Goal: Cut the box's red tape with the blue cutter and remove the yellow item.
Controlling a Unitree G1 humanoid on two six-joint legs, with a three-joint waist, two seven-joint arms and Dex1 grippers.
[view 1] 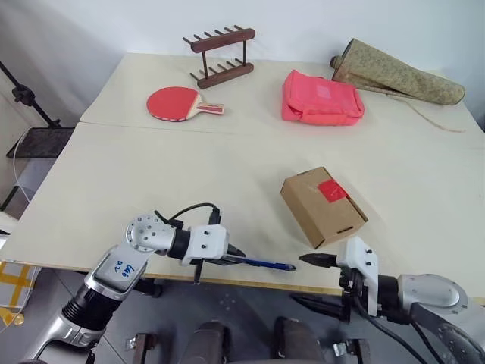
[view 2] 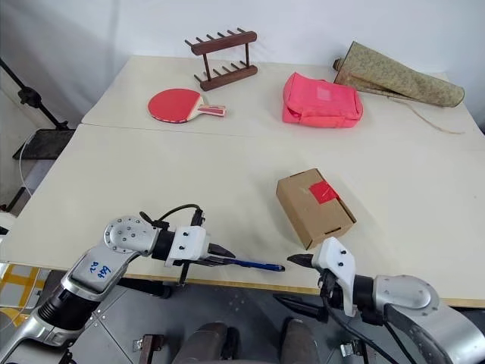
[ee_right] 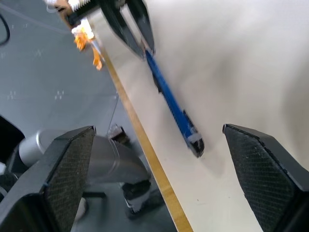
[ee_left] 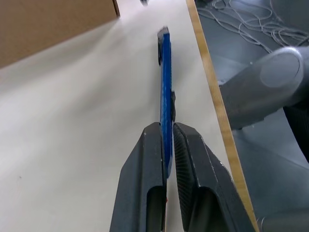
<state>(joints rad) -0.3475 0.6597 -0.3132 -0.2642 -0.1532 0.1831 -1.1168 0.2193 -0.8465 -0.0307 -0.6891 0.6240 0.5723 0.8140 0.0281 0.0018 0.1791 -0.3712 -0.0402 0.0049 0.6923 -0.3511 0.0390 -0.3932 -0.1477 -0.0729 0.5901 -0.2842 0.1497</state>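
The left gripper (view 1: 231,255) is clamped on one end of the blue cutter (view 1: 265,264), its two black fingers (ee_left: 193,159) pressed flat against the stick's sides. The cutter juts out level from the fingertips over the near edge of the table (view 1: 151,189), pointing toward the robot's right side, its dark tip free (whether it rests on the tabletop or sits just above it I cannot tell).

The right gripper (ee_right: 159,159) sits just past that tip with its fingers spread wide apart and nothing between them. In its wrist view the cutter's dark tip lies in the gap between the two pads (ee_right: 260,164), touching neither. One finger reaches in over the table's edge near the box's nearest corner.

The box (view 1: 322,205) sits on the table a little beyond both grippers, closer to the right one, turned at an angle to the table's edge. Its lid is shut, and the red tape (view 1: 332,190) is stuck across the flap edge on top, looking whole.

Further back along the far side of the table are a red paddle (view 1: 182,103), a small wooden rack (view 1: 221,54), a pink pouch (view 1: 321,97) and a rolled mat with a speckled cover (view 1: 398,74), all well apart from the box and from the grippers.
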